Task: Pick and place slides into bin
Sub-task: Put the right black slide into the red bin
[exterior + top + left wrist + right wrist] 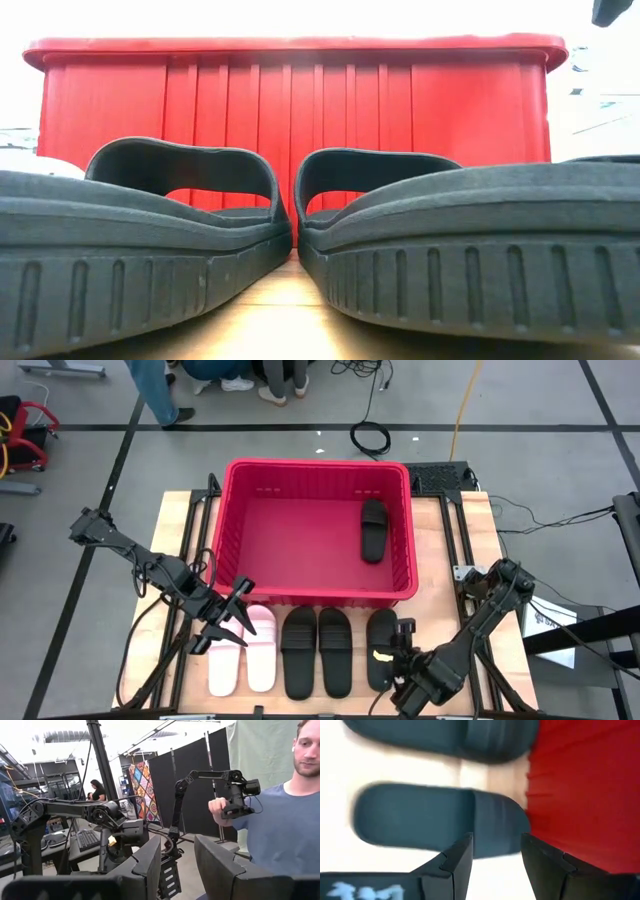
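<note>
The red bin [315,592] stands at the table's far middle, with one black slide [372,530] lying flat inside at its right. In front of it lie two pink slides [245,652], two black slides [317,652] and a third black slide [381,645], all sole-down on the table. My left gripper [232,618] is open above the pink slides' far ends, pointing level toward the table's right. My right gripper [495,857] is open well above the third black slide [445,820], near its strap and beside the bin wall [585,795].
The bin's near wall [300,110] rises right behind the row of slides [140,250]. People stand on the floor beyond the table's far edge [160,390], and one person holds a hand controller [235,805] off to the right. Cables lie on the floor behind the bin [372,435].
</note>
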